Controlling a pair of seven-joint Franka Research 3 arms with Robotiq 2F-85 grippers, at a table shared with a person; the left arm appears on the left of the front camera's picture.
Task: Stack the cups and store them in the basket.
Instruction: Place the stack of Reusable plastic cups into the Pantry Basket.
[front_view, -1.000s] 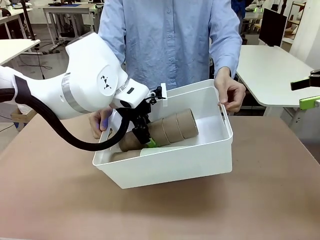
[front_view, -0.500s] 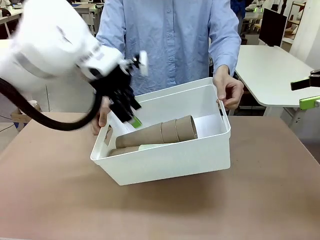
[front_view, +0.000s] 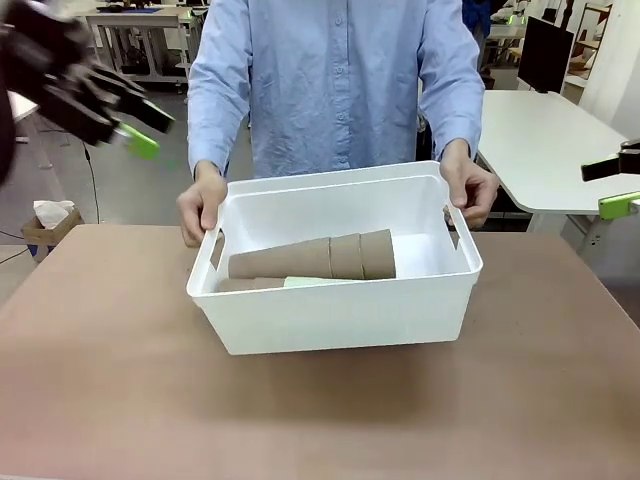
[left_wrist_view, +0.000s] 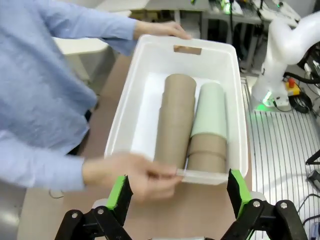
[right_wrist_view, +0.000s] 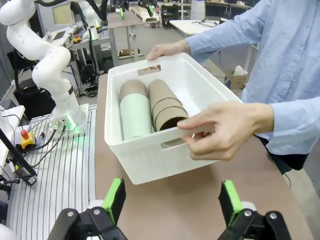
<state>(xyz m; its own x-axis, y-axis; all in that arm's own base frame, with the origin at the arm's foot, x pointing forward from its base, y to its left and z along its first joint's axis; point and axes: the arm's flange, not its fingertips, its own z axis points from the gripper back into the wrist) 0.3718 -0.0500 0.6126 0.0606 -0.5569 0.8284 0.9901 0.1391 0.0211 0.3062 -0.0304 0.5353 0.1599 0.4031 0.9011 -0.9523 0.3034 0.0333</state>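
Observation:
The white basket (front_view: 340, 318) is held up over mid-table. Inside it lie the cups: a nested tan-brown stack (front_view: 310, 258) on its side and, beside it, a mint green cup (front_view: 315, 282) nested with a brown one. The left wrist view looks down on the basket (left_wrist_view: 238, 100), the brown stack (left_wrist_view: 175, 120) and the green cup (left_wrist_view: 212, 110). The right wrist view shows the basket (right_wrist_view: 150, 150), the green cup (right_wrist_view: 135, 117) and the brown stack (right_wrist_view: 167, 107). My left gripper (front_view: 145, 128) is high at the upper left, open and empty. My right gripper (front_view: 612, 185) is open at the far right edge.
A person in a light blue shirt stands across the table, with one hand (front_view: 200, 210) on the basket's left end and the other hand (front_view: 470, 190) on its right end. A white desk (front_view: 540, 140) stands behind on the right. The brown tabletop (front_view: 320, 420) is bare in front of the basket.
My left arm has lifted out of the basket and swung up to the upper left. The basket, tilted before, is now held less tilted. The cups stay inside.

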